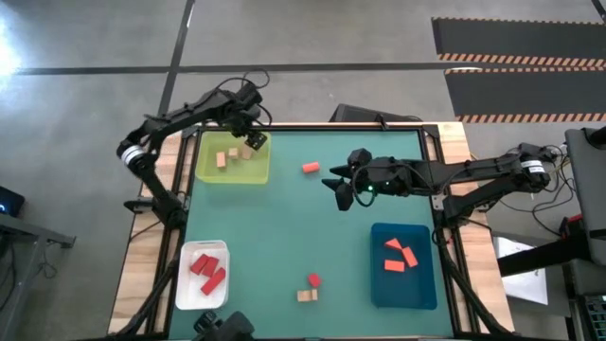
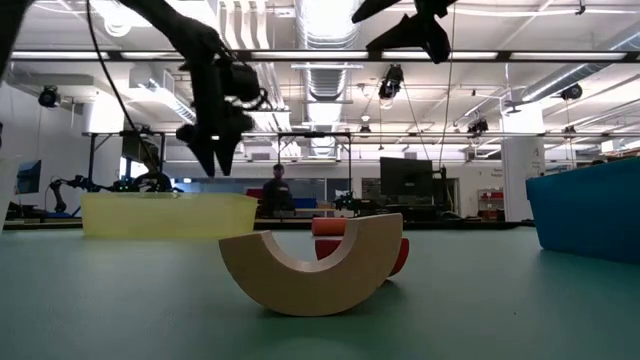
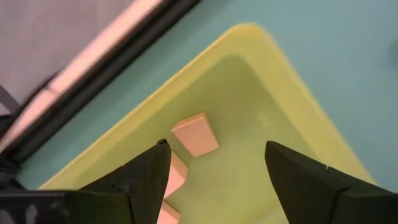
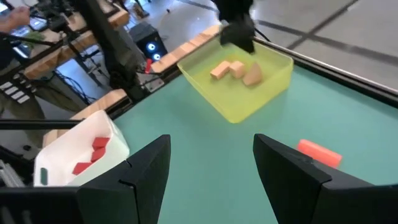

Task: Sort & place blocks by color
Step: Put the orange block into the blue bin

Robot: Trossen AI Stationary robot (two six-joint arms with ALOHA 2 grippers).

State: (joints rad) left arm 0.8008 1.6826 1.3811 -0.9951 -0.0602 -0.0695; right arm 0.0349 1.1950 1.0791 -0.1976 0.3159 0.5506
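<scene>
Left gripper hangs over the far right corner of the yellow-green tray, jaws open and empty; its wrist view shows tan blocks below and between the fingers. Three tan blocks lie in that tray, at the far left of the green surface. Right gripper is above the middle of the surface, jaws open, holding nothing, pointed left toward the yellow-green tray. One orange-salmon block lies loose on the surface between the yellow-green tray and the right gripper, near the far side. White tray at near left holds deep red blocks. Blue tray at near right holds orange-salmon blocks. Near the front edge, centre: a red piece just beside a tan arch-shaped piece; the low view shows the tan arch resting on its curved back with the red piece behind it.
</scene>
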